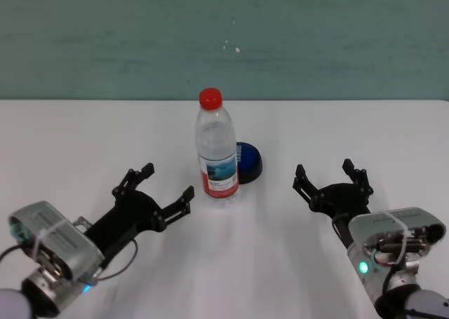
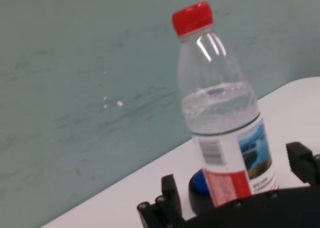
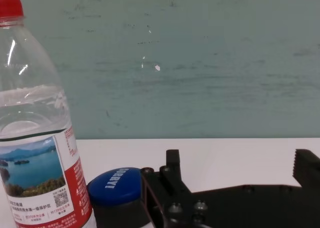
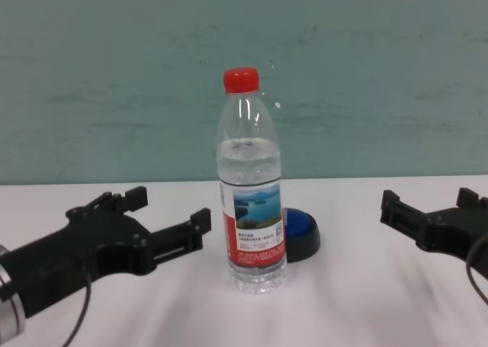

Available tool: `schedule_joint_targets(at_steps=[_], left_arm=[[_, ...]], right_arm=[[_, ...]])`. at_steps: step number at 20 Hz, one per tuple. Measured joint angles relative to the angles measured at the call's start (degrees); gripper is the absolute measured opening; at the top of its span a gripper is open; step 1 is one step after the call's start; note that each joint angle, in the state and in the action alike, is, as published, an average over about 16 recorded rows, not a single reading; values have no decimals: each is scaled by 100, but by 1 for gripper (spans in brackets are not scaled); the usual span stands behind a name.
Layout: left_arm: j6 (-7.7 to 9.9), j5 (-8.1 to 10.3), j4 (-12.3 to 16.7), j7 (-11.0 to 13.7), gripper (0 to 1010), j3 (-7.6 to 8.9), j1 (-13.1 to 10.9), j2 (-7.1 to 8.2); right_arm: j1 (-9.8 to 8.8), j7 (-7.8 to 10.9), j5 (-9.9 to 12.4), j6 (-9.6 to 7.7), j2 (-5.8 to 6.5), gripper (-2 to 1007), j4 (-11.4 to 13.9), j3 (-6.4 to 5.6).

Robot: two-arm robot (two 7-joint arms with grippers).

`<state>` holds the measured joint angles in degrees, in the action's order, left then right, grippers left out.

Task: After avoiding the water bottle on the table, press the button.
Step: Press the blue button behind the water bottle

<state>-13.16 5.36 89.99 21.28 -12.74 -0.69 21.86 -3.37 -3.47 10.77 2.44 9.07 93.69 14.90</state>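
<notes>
The water bottle (image 1: pixel 217 147) stands upright on the white table (image 1: pixel 84 144), clear with a red cap and a lake label. It also shows in the chest view (image 4: pixel 250 187), the left wrist view (image 2: pixel 222 107) and the right wrist view (image 3: pixel 35 123). The blue-topped button (image 1: pixel 249 162) sits right behind the bottle to its right, partly hidden by it; it shows too in the chest view (image 4: pixel 301 232) and right wrist view (image 3: pixel 120 190). My left gripper (image 1: pixel 163 184) is open, left of the bottle. My right gripper (image 1: pixel 330 175) is open, right of the button.
A teal wall (image 1: pixel 224 38) rises behind the table's far edge. Bare tabletop lies between the two grippers in front of the bottle (image 1: pixel 245 249).
</notes>
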Motion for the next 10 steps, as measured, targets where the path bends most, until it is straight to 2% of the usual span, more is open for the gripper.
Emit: schedule_joint_targets(at_steps=[5, 10], left_arm=[[61, 126, 211, 155, 1000, 48, -86, 240], [97, 319, 388, 318, 1000, 173, -189, 526]], right_arm=[[0, 0, 0, 0, 0, 1003, 0, 0], [0, 0, 0, 0, 0, 1003, 0, 0]])
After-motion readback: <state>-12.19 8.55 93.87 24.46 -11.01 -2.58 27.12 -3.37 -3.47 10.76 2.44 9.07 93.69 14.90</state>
